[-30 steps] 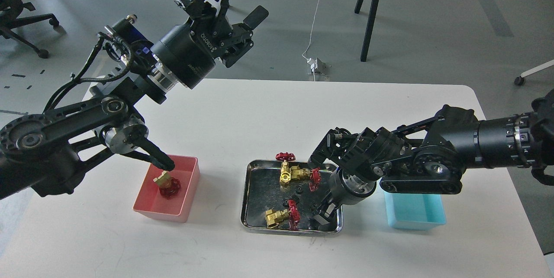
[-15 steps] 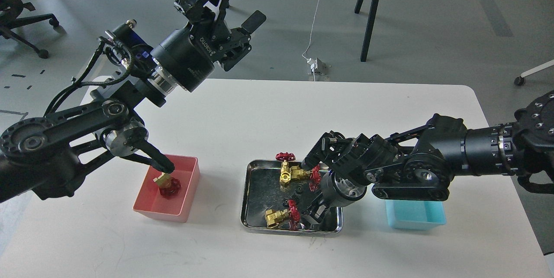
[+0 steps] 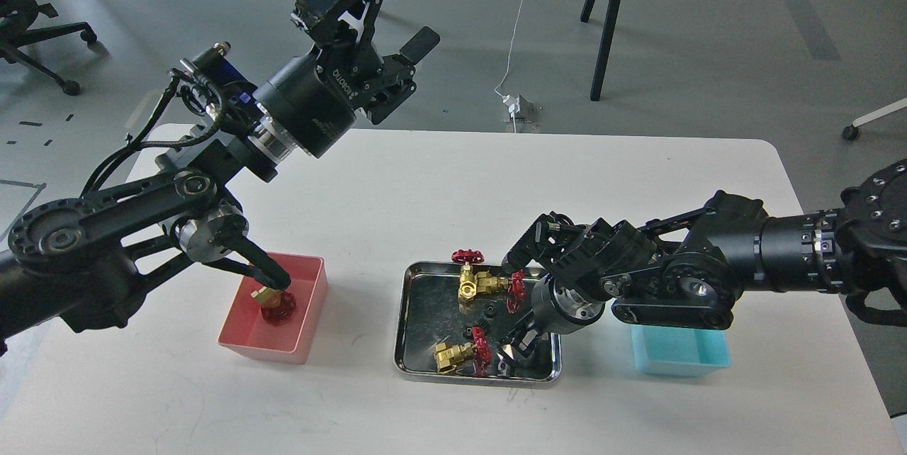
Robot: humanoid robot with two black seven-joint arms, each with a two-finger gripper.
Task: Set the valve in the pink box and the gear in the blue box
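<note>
Though small, valve (image 3: 275, 304) gleams brass (red handwheel)—tilted.

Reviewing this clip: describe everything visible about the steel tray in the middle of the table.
The steel tray is a shiny, shallow rectangular metal pan with rounded corners and a raised rim, lying flat on the white table between the pink box and the blue box. Inside lie three brass valves with red handwheels and small black gears. The right gripper reaches into its near right corner; whether it touches the tray is unclear.
</note>
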